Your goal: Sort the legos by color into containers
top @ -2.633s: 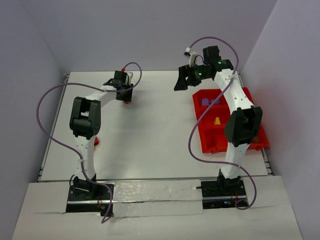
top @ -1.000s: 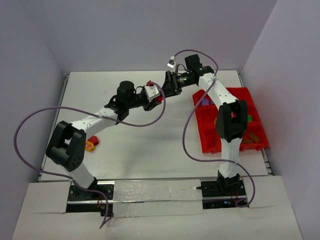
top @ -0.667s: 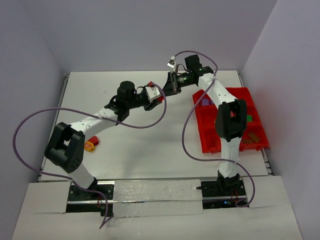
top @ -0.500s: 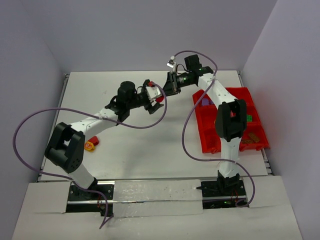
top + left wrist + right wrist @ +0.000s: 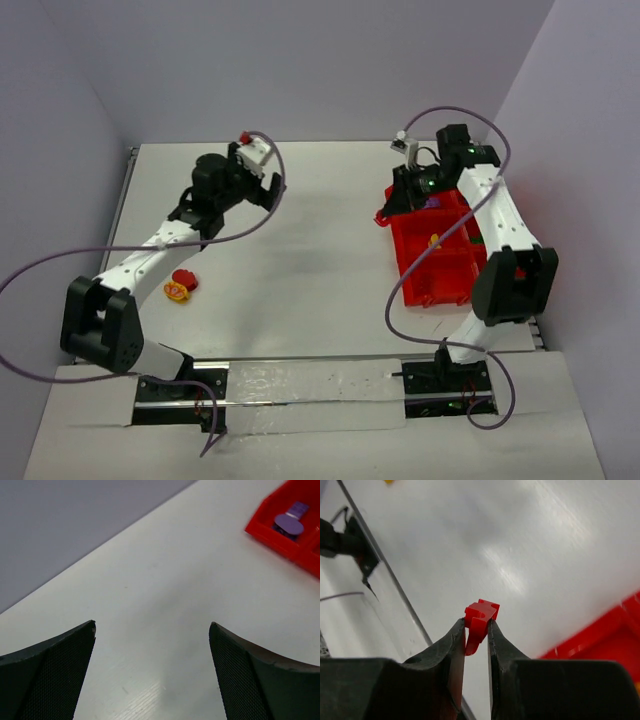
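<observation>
At the near left of the surface, a red piece and a yellow-orange piece lie touching, just where they lay a second ago. Farther back on the right sits the red tray. The right arm's elbow covers its near right compartments, so what they hold is hard to make out, while a yellow piece shows in a middle one. A second ago both grippers met above the far middle of the surface with a small red thing between them; now they are well apart. The right gripper has swung right to the tray's far left corner, its jaws closed on a red brick. The brick is pinched at its lower end above bare surface just beside the tray wall; how high it hangs cannot be told. Purple pieces lie in the tray's far left compartment, half hidden from above by that arm. The left gripper has drawn back to the far left, jaws spread wide with nothing between them. Purple cables loop off both arms.
</observation>
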`<state>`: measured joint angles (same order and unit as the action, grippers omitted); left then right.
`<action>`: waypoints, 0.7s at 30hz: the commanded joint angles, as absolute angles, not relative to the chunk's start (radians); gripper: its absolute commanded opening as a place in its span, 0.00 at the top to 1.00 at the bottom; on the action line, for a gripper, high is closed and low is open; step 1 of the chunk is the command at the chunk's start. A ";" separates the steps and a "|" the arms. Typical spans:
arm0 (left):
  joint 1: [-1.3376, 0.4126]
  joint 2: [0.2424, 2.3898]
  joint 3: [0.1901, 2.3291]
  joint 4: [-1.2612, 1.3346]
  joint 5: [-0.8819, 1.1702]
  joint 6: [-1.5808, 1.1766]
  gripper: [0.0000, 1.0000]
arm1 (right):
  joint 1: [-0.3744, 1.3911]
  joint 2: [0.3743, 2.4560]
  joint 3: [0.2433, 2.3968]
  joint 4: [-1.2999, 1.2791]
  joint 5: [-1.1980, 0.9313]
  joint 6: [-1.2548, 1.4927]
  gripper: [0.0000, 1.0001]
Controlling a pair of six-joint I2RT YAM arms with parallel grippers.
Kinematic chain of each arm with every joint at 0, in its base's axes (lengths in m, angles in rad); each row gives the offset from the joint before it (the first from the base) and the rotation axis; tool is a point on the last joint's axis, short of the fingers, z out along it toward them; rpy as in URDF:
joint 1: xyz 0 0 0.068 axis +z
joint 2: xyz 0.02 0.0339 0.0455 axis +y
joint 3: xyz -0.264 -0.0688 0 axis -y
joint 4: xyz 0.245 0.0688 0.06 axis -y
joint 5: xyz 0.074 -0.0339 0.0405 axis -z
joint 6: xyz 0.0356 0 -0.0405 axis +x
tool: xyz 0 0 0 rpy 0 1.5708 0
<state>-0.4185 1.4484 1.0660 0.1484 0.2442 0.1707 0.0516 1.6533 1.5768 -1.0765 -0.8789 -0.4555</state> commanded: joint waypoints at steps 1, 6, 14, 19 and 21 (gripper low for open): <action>-0.361 1.337 1.014 0.035 0.261 0.077 0.01 | 0.020 1.474 1.419 -1.217 -0.732 -0.678 1.00; -0.252 1.275 0.995 -0.180 0.304 0.125 0.01 | -0.052 1.301 1.215 -1.199 -0.516 -0.799 1.00; -0.047 1.228 1.012 -0.491 0.446 0.276 0.01 | -0.121 1.285 1.105 -1.097 -0.327 -0.757 1.00; 0.045 1.199 0.986 -0.611 0.432 0.442 0.01 | -0.127 1.320 1.071 -0.982 -0.258 -0.703 1.00; 0.128 1.207 0.986 -0.699 0.491 0.525 0.04 | -0.127 1.347 1.058 -0.945 -0.218 -0.681 1.00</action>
<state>0.0288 1.2262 0.9931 -0.5308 0.4111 0.3562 -0.1226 1.3159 1.0783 -1.0626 -0.3096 -0.7244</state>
